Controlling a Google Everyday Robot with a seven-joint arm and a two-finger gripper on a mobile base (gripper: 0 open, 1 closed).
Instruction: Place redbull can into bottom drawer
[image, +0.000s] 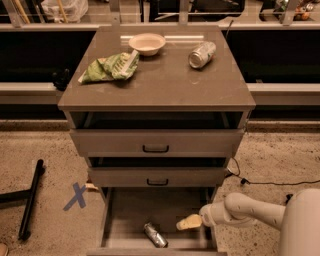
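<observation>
The redbull can (155, 235) lies on its side on the floor of the open bottom drawer (125, 207), near its front edge. My gripper (188, 222) is inside the drawer at its right side, just right of the can and a little above it, not touching it. Nothing is in the gripper. My white arm (250, 210) reaches in from the lower right.
On the cabinet top (160, 85) lie a dented silver can (201, 54), a white bowl (147, 43) and a green chip bag (110, 67). Two upper drawers with black handles (155, 148) sit above. A black bar (30, 197) and a blue X mark (76, 196) are on the floor at left.
</observation>
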